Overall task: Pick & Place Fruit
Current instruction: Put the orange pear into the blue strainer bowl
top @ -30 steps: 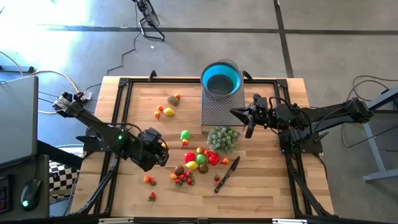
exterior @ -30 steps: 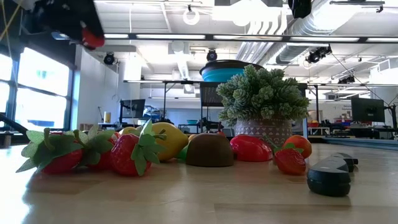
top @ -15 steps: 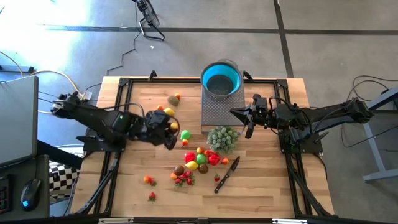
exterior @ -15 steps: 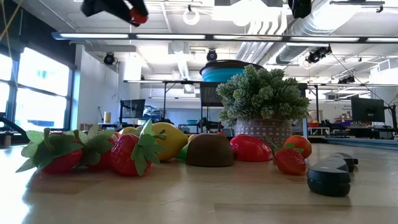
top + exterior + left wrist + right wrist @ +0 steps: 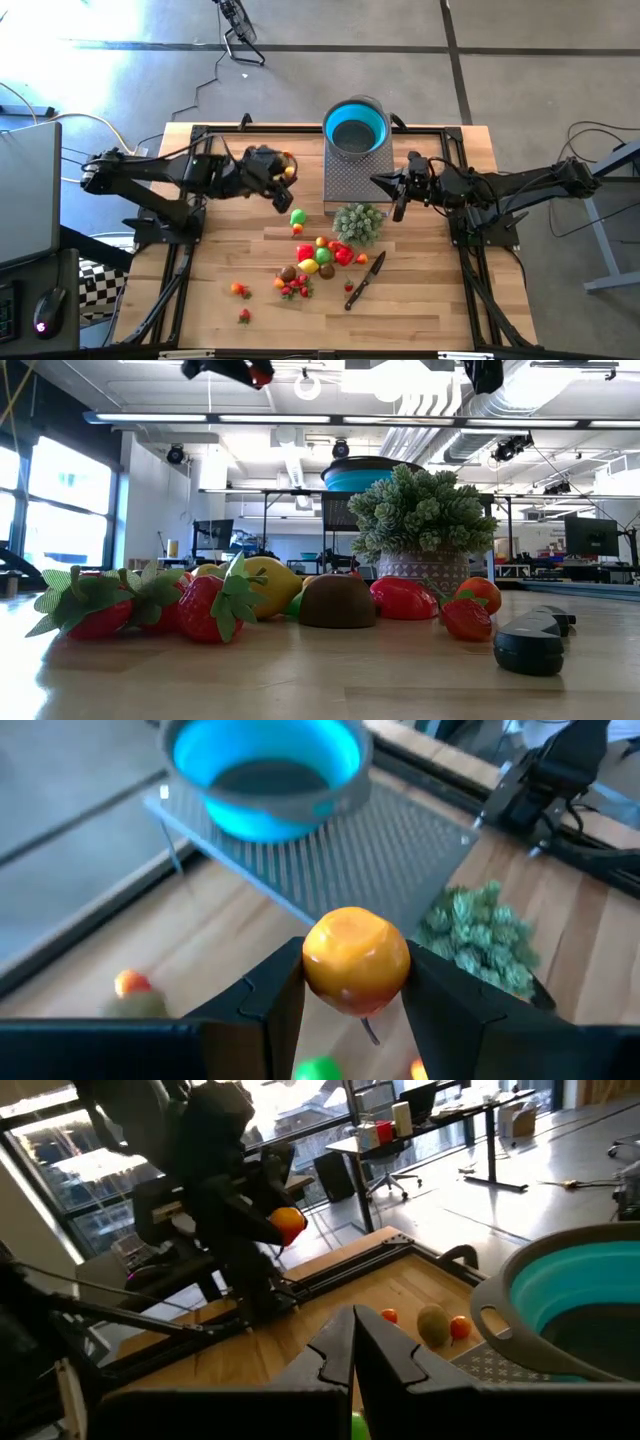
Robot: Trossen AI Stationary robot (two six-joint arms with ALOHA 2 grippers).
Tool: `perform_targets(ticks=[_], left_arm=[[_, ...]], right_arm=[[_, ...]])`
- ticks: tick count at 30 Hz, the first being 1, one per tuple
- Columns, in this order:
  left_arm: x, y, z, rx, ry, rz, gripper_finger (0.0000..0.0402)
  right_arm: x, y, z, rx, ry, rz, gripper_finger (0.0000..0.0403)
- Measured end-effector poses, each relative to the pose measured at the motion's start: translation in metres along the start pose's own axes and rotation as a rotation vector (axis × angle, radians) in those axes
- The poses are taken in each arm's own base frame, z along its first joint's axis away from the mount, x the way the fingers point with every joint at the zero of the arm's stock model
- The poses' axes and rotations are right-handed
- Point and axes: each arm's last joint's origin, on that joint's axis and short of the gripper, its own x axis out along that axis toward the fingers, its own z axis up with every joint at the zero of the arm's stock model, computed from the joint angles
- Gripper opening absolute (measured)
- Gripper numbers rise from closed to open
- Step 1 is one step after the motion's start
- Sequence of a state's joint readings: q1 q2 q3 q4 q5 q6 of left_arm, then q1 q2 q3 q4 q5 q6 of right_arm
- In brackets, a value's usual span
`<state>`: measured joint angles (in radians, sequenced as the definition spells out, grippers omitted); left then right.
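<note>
Here, left fingers (image 5: 355, 1005) pinch an orange fruit (image 5: 355, 960) — right fingers (image 5: 352, 1350) pressed together.

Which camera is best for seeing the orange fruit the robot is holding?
The left wrist view: the orange fruit fills the middle, pinched between the left gripper's fingers. From above it is a tiny dot. The low view catches it at the top edge; the right wrist view shows it far off.
</note>
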<state>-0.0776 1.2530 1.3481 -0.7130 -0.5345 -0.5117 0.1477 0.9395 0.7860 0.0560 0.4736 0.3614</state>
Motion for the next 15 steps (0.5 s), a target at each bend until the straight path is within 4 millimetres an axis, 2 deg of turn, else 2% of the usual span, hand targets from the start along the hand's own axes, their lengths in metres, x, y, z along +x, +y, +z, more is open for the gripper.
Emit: perform_targets(ticks=[8, 15], left_arm=[[0.010, 0.017, 0.036, 0.119, -0.146, -0.144, 0.0149], [0.016, 0.031, 0.053, 0.120, -0.208, -0.292, 0.0149]], right_arm=[[0.008, -0.010, 0.005, 0.016, -0.042, -0.054, 0.0002], [0.020, -0.017, 0.003, 0.015, -0.044, -0.099, 0.0002]])
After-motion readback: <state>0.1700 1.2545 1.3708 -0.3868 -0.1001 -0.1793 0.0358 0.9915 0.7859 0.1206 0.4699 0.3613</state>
